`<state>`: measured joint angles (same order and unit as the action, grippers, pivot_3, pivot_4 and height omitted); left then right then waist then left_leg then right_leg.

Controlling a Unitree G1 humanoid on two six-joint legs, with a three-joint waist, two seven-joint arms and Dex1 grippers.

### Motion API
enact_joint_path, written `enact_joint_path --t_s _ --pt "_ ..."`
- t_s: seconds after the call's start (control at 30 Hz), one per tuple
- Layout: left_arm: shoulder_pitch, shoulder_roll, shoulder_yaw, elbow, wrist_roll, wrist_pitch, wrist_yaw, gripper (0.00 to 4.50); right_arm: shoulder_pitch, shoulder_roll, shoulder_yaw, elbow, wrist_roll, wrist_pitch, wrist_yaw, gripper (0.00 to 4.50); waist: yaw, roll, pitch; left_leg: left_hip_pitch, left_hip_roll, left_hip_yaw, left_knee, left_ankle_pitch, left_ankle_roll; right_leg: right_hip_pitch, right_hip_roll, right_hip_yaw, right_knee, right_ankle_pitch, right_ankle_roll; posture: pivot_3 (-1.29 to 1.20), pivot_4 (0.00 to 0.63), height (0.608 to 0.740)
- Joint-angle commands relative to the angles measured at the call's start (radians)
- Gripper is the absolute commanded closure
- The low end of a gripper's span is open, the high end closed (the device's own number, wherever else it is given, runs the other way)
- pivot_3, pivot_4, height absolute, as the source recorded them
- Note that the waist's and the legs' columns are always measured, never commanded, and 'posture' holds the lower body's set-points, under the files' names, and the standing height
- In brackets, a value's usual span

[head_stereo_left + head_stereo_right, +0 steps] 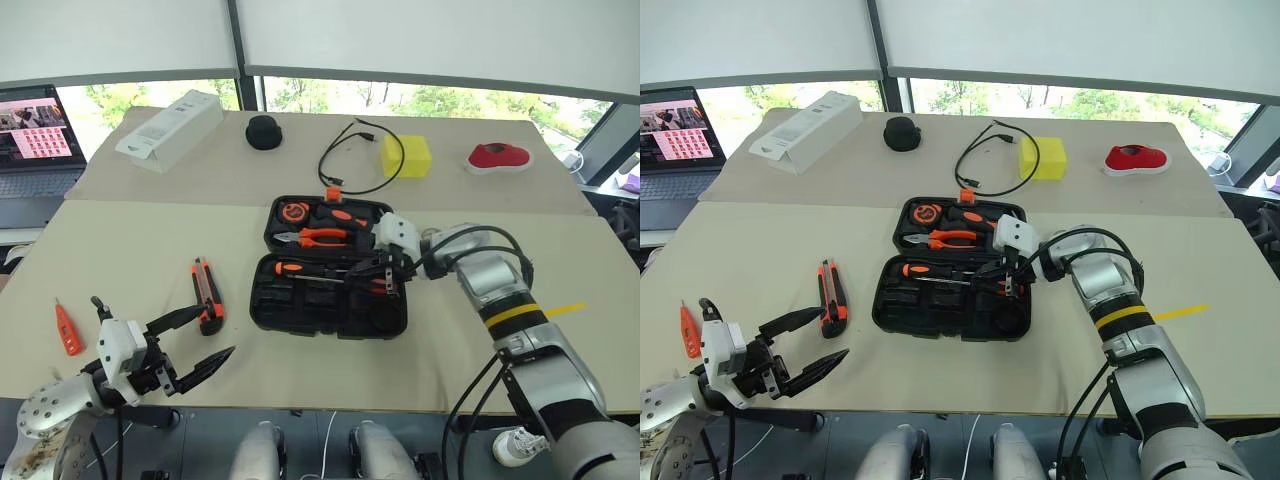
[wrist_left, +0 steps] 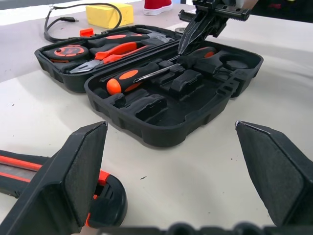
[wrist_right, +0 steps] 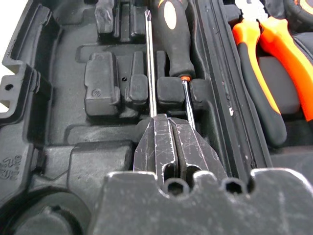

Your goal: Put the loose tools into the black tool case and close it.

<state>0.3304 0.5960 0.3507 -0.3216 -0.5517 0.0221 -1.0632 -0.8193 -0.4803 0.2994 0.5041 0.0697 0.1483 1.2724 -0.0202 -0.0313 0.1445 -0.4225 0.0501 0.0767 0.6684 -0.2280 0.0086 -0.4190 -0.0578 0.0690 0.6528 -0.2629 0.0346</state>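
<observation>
Beige tabletop (image 1: pixel 120 240) below a window carries everything, and the open black tool case (image 1: pixel 330 320) lies at its middle. Over the case's near tray the right gripper (image 1: pixel 385 272) has its fingers pressed together, their tips just above two slim screwdrivers (image 3: pixel 149 58) lying in the slots, while the left gripper (image 1: pixel 205 340) hovers spread wide and empty near the table's front edge, well to the case's left. Just left of the case lies the utility knife (image 1: pixel 206 294), farther left the little orange tester screwdriver (image 1: pixel 67 330), and behind the case a black cable (image 1: pixel 345 155) and a yellow block (image 1: pixel 406 156).
</observation>
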Motion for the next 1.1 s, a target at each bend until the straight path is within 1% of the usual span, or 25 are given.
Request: enact_joint_path --t_s 0.03,0.23,0.37,0.4,0.43,0.5,0.53,0.57,0.6,0.63,0.7,0.73,0.8,0.87,0.93,1.0,1.1 --pt "0.010 0.011 0.019 -0.039 -0.012 -0.005 0.011 0.00 0.010 0.020 0.022 0.032 -0.031 -0.037 -0.005 4.48 0.000 0.000 0.000 0.000 0.000 0.000 0.000 0.000 0.000 0.000 0.000 0.000 0.001 0.000 0.000 0.00 0.150 0.740" --pt "0.010 0.012 0.026 -0.037 0.002 -0.004 0.044 0.00 0.035 0.066 0.031 0.010 -0.043 -0.037 -0.032 4.48 -0.006 -0.001 -0.001 0.003 0.000 0.001 0.000 0.000 0.000 0.001 0.000 0.001 0.004 -0.001 -0.001 0.00 0.150 0.740" --pt "0.053 -0.007 0.068 -0.042 -0.017 0.017 0.095 0.00 0.019 0.055 -0.052 -0.001 0.012 -0.085 -0.053 4.48 -0.017 -0.001 -0.001 0.004 0.001 0.000 0.000 0.000 0.000 0.001 0.001 0.001 0.005 -0.001 -0.002 0.00 0.150 0.740" --pt "0.067 -0.013 0.087 -0.045 -0.035 0.025 0.107 0.00 0.022 0.046 -0.081 -0.022 0.046 -0.079 -0.038 4.48 -0.018 -0.001 0.000 0.004 0.001 0.000 0.000 0.000 0.000 0.000 0.001 0.001 0.005 -0.001 -0.002 0.00 0.150 0.740" --pt "0.084 -0.022 0.115 -0.053 -0.055 0.034 0.125 0.00 0.035 0.030 -0.112 -0.055 0.087 -0.053 -0.018 4.21 -0.018 -0.001 0.000 0.003 0.001 0.000 0.000 0.000 0.000 0.000 0.001 0.001 0.005 -0.001 -0.002 0.00 0.150 0.740" --pt "0.113 -0.034 0.157 -0.072 -0.087 0.053 0.151 0.00 0.062 0.003 -0.160 -0.110 0.150 -0.013 0.017 3.79 -0.017 -0.001 0.000 0.001 0.001 0.000 0.000 0.000 0.000 -0.001 0.000 0.001 0.005 -0.001 -0.002 0.00 0.150 0.740" --pt "0.151 -0.047 0.205 -0.090 -0.098 0.063 0.181 0.00 0.108 -0.030 -0.209 -0.155 0.199 -0.018 0.042 3.51 -0.016 -0.001 0.000 0.001 0.001 -0.001 0.000 0.000 0.000 -0.001 0.000 0.000 0.004 -0.001 -0.002 0.00 0.150 0.740" --pt "0.185 -0.060 0.246 -0.105 -0.108 0.071 0.206 0.00 0.151 -0.056 -0.250 -0.193 0.238 -0.027 0.059 3.08 -0.013 -0.001 0.000 0.001 0.001 -0.003 0.000 0.000 0.000 -0.001 -0.001 0.001 0.004 -0.001 -0.001 0.00 0.150 0.740" --pt "0.227 -0.079 0.289 -0.118 -0.119 0.080 0.235 0.00 0.203 -0.080 -0.295 -0.235 0.283 -0.038 0.078 2.83 -0.009 -0.002 0.000 0.000 0.001 -0.005 0.000 0.000 0.000 -0.001 -0.002 0.000 0.003 -0.001 -0.001 0.00 0.150 0.740" --pt "0.261 -0.096 0.320 -0.127 -0.120 0.089 0.261 0.00 0.245 -0.095 -0.326 -0.269 0.315 -0.049 0.091 2.46 -0.006 -0.003 0.000 0.000 0.001 -0.007 0.000 0.000 0.000 0.000 -0.002 0.000 0.002 -0.001 -0.001 0.00 0.150 0.740" --pt "0.316 -0.124 0.357 -0.136 -0.117 0.104 0.297 0.00 0.312 -0.105 -0.372 -0.318 0.372 -0.072 0.117 1.65 -0.003 -0.003 0.000 0.001 0.001 -0.007 0.000 -0.001 0.000 0.002 -0.002 0.000 0.000 -0.001 0.000 0.00 0.150 0.740" --pt "0.353 -0.149 0.383 -0.134 -0.112 0.114 0.330 0.00 0.367 -0.099 -0.419 -0.350 0.426 -0.099 0.146 1.38 -0.003 -0.003 0.000 0.001 0.000 -0.007 0.000 -0.001 0.000 0.002 -0.002 0.000 -0.001 -0.001 0.000 0.00 0.150 0.740" --pt "0.401 -0.214 0.444 -0.116 -0.124 0.129 0.417 0.00 0.471 -0.079 -0.497 -0.396 0.475 -0.186 0.147 0.64 -0.005 -0.003 0.000 0.002 0.000 -0.007 0.000 0.000 0.000 0.004 0.000 0.000 -0.001 -0.001 0.000 0.00 0.150 0.740" --pt "0.413 -0.255 0.486 -0.104 -0.145 0.137 0.476 0.00 0.521 -0.065 -0.526 -0.419 0.488 -0.233 0.135 0.02 -0.007 -0.004 0.001 0.007 0.001 -0.007 -0.001 -0.001 0.000 0.011 0.001 0.000 -0.004 -0.001 0.000 0.00 0.150 0.740" --pt "0.427 -0.302 0.528 -0.084 -0.190 0.132 0.503 0.00 0.571 -0.061 -0.534 -0.445 0.528 -0.245 0.177 0.02 -0.009 -0.004 0.001 0.011 0.001 -0.006 -0.001 -0.001 0.000 0.014 0.001 0.000 -0.005 -0.002 0.000 0.00 0.150 0.740" --pt "0.446 -0.343 0.551 -0.060 -0.211 0.129 0.522 0.00 0.609 -0.053 -0.542 -0.455 0.551 -0.242 0.178 0.02 -0.010 -0.005 0.001 0.013 0.001 -0.006 -0.001 -0.001 0.000 0.016 0.000 0.000 -0.005 -0.002 0.000 0.00 0.150 0.740" --pt "0.462 -0.371 0.557 -0.047 -0.210 0.162 0.584 0.00 0.631 -0.045 -0.546 -0.432 0.542 -0.301 0.185 0.02 -0.014 -0.009 0.002 0.016 0.001 -0.006 -0.001 -0.001 0.000 0.018 0.000 0.000 -0.005 -0.003 -0.002 0.00 0.150 0.740"
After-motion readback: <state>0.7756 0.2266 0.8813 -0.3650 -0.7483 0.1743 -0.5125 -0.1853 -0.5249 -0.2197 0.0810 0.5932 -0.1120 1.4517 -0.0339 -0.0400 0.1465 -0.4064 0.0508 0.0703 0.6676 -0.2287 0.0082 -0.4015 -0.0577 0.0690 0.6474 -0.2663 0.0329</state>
